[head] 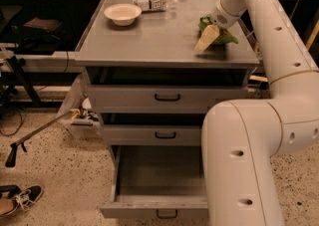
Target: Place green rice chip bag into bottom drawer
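Against gripper, on cabinet top: green rice chip bag. Cannot tell whether jaws hold it. Bottom drawer open.

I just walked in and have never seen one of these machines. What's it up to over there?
A one-armed robot is reaching over the cabinet top, its gripper down at the green bag near the right edge. The bag is on the top, not yet in the drawer. Below, the bottom drawer stands pulled open, apparently waiting for it. A bowl and a bottle sit at the back, away from the gripper.
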Robot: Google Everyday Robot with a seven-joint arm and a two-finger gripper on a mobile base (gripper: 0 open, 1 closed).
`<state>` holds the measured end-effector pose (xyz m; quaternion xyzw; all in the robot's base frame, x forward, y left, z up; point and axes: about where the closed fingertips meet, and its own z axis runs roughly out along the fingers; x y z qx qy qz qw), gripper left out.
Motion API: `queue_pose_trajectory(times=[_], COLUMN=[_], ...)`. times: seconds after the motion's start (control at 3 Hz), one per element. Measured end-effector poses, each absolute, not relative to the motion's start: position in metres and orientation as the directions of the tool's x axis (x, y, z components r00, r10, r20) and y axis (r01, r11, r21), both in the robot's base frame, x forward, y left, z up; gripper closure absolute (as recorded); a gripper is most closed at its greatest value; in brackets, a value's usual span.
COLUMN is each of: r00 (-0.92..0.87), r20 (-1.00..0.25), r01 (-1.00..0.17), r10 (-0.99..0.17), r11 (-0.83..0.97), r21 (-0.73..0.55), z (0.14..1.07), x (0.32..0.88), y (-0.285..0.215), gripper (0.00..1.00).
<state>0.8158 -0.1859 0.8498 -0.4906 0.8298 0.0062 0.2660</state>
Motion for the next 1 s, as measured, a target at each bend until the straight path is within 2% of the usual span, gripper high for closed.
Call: queue_pose_trajectory(times=[0.33, 0.67, 1.0], r00=[-0.377, -0.362, -0.308], r20=[-0.448, -0.462, -0.411], r01=[-0.817, -0.845, -0.887], r10=[-0.811, -0.810, -0.858], r11=[0.519, 0.494, 0.415], r21=[-0.251, -0.205, -0.203], z=[0.850, 0.868, 0.902], x=[0.816, 0.787, 0.742], y=[-0.186, -0.194, -0.211], gripper=[0.42, 0.65, 0.88])
